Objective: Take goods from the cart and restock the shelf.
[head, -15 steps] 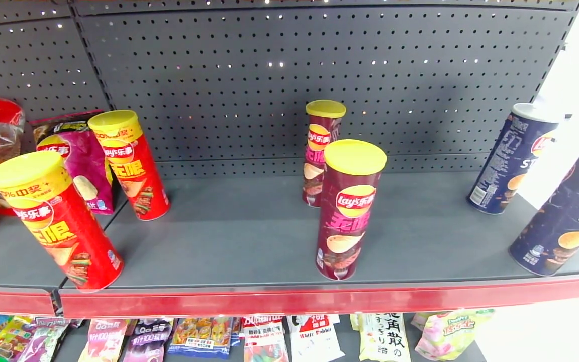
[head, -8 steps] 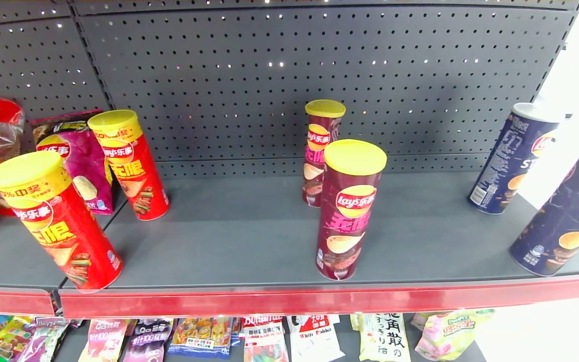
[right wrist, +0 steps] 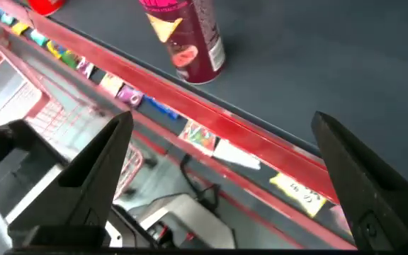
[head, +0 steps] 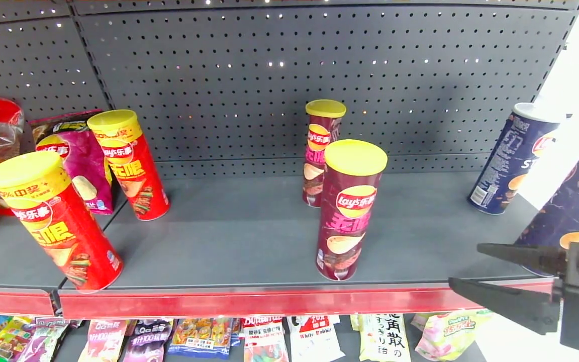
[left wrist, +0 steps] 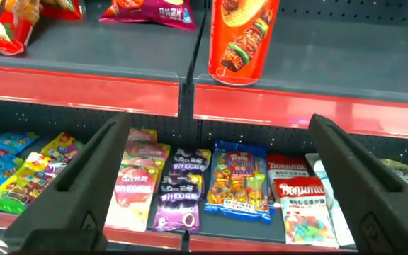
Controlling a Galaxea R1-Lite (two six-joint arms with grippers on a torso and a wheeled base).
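Right gripper [head: 464, 265], fingers wide and empty, sits at the shelf's [head: 249, 236] front right corner beside a navy chip can [head: 561, 216]; left gripper [left wrist: 214, 127] gapes wide before its front edge.

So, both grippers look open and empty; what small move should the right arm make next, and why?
Probably move the right gripper left along the shelf's front, toward the front maroon can. It is open and holds nothing, the left gripper is open and empty too, and the shelf has bare room beside the maroon can.
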